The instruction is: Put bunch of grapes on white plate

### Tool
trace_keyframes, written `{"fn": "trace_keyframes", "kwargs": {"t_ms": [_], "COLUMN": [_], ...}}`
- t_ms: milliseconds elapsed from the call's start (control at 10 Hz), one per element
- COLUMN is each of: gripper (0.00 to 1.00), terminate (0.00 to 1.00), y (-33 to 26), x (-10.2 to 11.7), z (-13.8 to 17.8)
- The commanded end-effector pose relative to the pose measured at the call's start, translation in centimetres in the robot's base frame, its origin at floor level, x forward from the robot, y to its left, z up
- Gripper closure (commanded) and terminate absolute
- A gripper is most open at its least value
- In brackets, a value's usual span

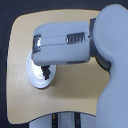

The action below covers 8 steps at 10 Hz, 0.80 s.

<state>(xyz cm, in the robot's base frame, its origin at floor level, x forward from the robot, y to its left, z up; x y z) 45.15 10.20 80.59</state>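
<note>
Seen from above, the gripper [46, 71] is held directly over the white plate [34, 75], a dark shape, possibly the bunch of grapes [47, 75], at its tip; its opening cannot be made out.

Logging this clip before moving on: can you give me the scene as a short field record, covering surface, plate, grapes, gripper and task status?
surface: light wooden table, seen from above
plate: white plate near the table edge at the exterior view's left, partly covered by the arm
grapes: small dark object over the plate, probably the bunch of grapes; too blurred to confirm
gripper: gripper above the plate; open or shut cannot be told
arm: large grey forearm across the table
task status: grapes at the plate; release not confirmed
</note>
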Motion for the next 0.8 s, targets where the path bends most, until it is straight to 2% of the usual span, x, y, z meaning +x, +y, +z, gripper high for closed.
{"fn": "trace_keyframes", "kwargs": {"t_ms": [0, 700], "gripper": [1.0, 1.0], "terminate": [0.0, 0.0], "y": [2.6, 2.6], "x": [0.7, -1.5], "z": [-4.0, -6.4]}}
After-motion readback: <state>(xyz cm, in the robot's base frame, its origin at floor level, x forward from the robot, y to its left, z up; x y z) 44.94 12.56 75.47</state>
